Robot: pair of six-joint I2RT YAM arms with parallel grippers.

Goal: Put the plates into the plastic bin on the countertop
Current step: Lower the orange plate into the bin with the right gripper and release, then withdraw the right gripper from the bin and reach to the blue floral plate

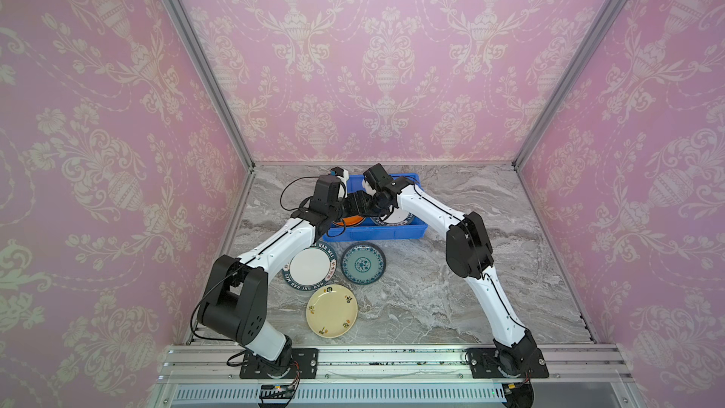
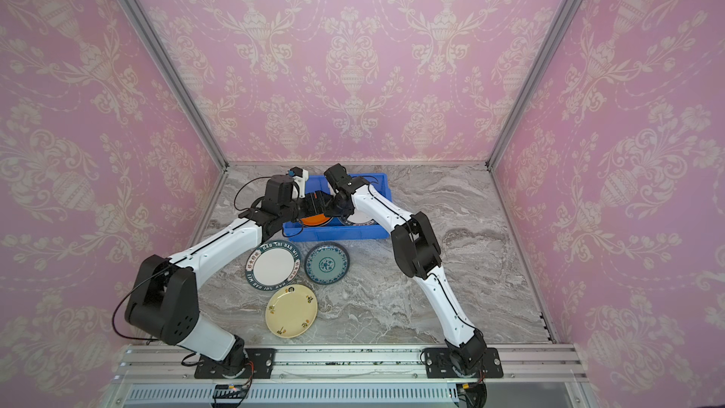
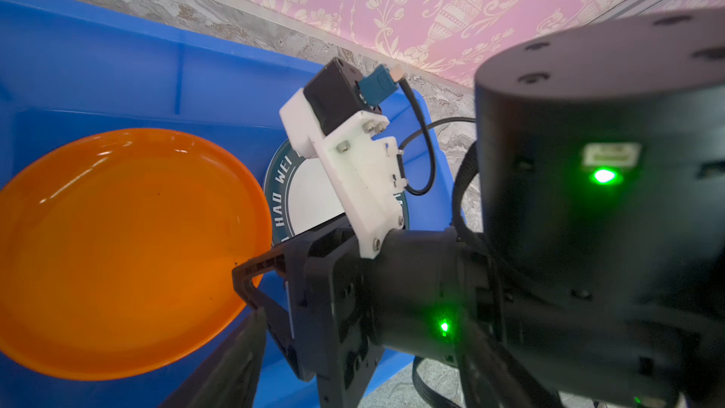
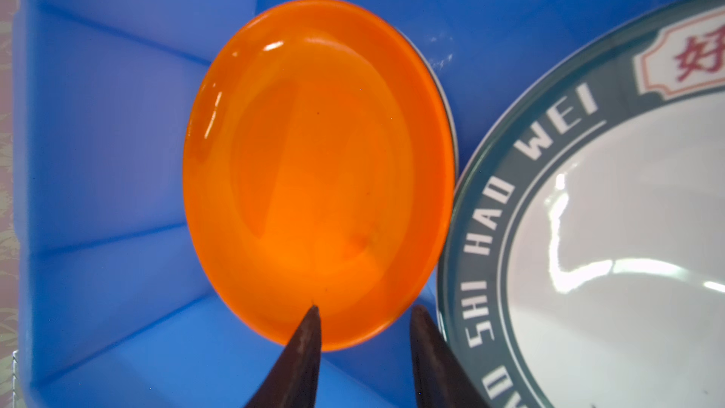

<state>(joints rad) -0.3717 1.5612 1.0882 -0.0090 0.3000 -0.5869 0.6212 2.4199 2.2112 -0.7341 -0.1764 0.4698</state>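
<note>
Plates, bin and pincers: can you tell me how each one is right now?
blue bin, upright, open-topped, plates inside.
orange plate, lying in the blue bin.
lettered plate inside, lying in the blue bin.
lettered plate outside, flat on the countertop.
teal plate, flat on the countertop.
cream plate, flat on the countertop.
right pincer, open at the orange plate's edge.
left pincer, open over the blue bin.

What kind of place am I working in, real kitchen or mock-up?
Probably a staged test booth: pink wallpaper panels in an aluminium frame around a marble-look countertop.
</note>
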